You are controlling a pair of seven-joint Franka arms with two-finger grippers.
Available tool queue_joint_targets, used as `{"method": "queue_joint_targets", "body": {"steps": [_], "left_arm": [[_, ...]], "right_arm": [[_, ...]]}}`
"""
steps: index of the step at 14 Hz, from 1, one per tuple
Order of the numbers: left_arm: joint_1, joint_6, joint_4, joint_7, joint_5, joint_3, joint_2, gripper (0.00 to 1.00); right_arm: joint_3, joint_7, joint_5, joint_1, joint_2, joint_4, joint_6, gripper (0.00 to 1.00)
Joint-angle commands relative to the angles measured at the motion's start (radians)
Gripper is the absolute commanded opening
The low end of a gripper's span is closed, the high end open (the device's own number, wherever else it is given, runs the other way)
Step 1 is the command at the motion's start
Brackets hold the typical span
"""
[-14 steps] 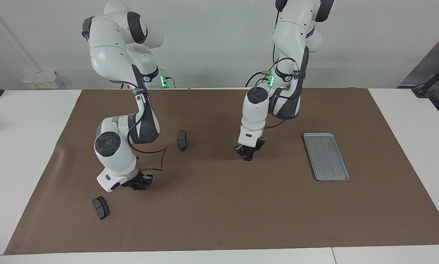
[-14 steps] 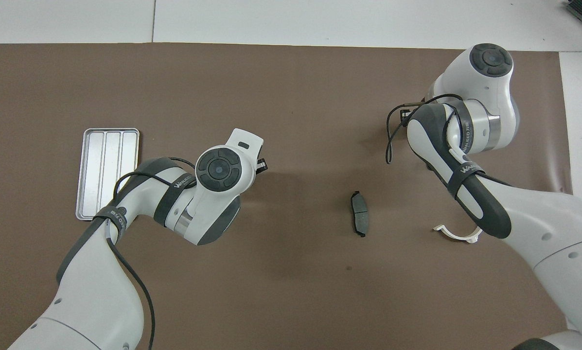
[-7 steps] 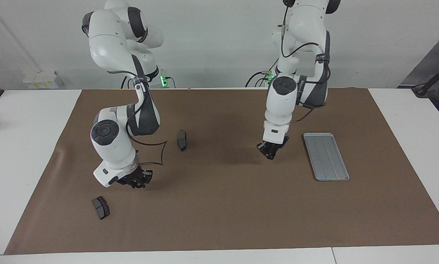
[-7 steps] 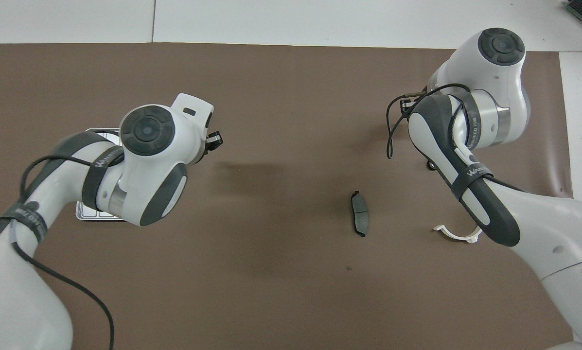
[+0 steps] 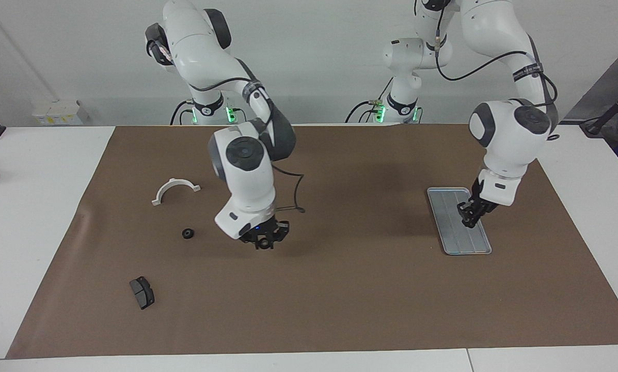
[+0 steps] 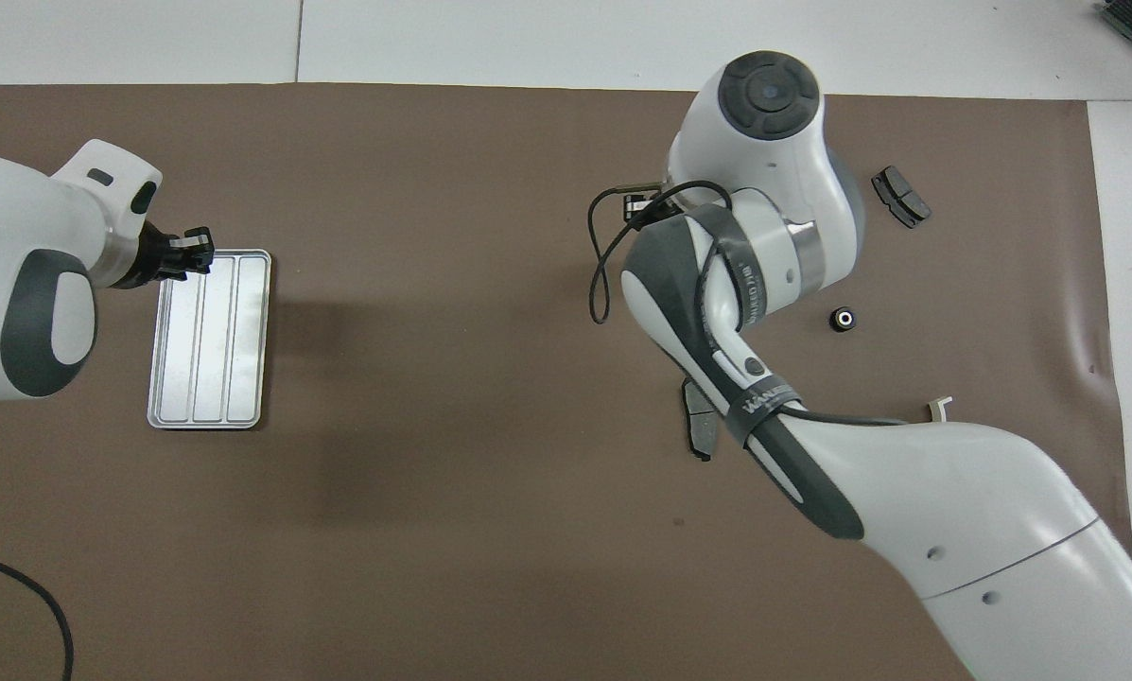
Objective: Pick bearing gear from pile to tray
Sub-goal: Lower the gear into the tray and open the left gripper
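Bracket (image 5: 175,187): white half-ring, nearest the robots, toward the right arm's end.
Tray (image 5: 450,243): toward the left arm's end; left gripper (image 5: 469,219) over it, fingertips closed, load not discernible.
Bearing (image 5: 187,233): on the mat (image 5: 350,289), farther than Bracket.
Right gripper (image 5: 264,242): over bare mat near Bearing; grip unreadable.
Open room: wide, between Right gripper and Tray.
Brake pad (image 5: 142,292): farthest, inside the mat's edge.

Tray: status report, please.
Left tool shut, over tray. Right tool over bare mat. Black ring on mat, not in tray. Nothing blocks tray.
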Motion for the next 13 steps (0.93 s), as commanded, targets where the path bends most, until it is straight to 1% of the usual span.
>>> {"method": "queue_joint_targets", "body": {"steps": [1, 3, 7, 9, 12, 13], "left_arm": [[0.029, 0.061, -0.014, 0.061, -0.02, -0.013, 0.035, 0.0], [0.017, 0.117, -0.036, 0.059, -0.02, -0.013, 0.071, 0.0], [0.016, 0.193, -0.097, 0.062, -0.02, -0.013, 0.093, 0.0], [0.016, 0.201, -0.128, 0.064, -0.02, -0.013, 0.085, 0.0], [0.017, 0.184, -0.154, 0.091, -0.02, -0.013, 0.078, 0.0], [0.017, 0.184, -0.154, 0.091, -0.02, -0.012, 0.078, 0.03]], "right_arm": [[-0.004, 0.111, 0.0, 0.097, 0.096, 0.115, 0.011, 0.0], [-0.004, 0.171, 0.0, 0.17, 0.119, 0.115, 0.086, 0.0], [-0.002, 0.249, 0.005, 0.3, 0.119, 0.104, 0.137, 0.0], [-0.002, 0.251, 0.011, 0.317, 0.109, 0.093, 0.144, 0.0], [-0.002, 0.251, 0.011, 0.357, 0.11, 0.031, 0.199, 0.0], [-0.002, 0.251, 0.009, 0.357, 0.113, 0.03, 0.2, 0.0]]}}
